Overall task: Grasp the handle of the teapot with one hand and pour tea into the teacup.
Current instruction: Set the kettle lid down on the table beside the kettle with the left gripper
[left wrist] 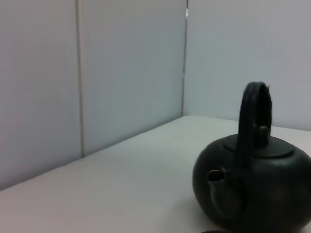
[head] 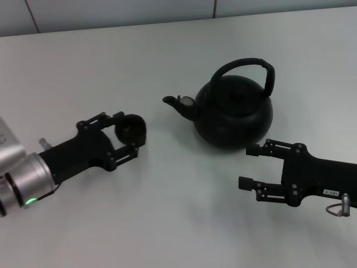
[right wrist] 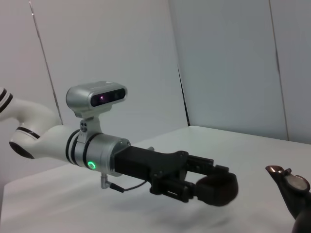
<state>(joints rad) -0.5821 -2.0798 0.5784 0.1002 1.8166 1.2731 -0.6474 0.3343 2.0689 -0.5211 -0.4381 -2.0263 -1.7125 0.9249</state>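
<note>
Left gripper [head: 133, 133] jaws clamp the teacup [head: 130, 127]; right gripper [head: 249, 166] jaws are apart beside the teapot [head: 233, 111].

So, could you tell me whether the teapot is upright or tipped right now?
Upright: the teapot sits flat on the table, handle arched overhead and untouched; the right gripper is open beside it.

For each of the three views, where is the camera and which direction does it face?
Head: high, facing forward and down on the table; left gripper shut on the teacup, right gripper open beside the teapot.
Left wrist: low, facing the teapot and its handle; no own fingers.
Right wrist: faces the left gripper.
All share the spout.
</note>
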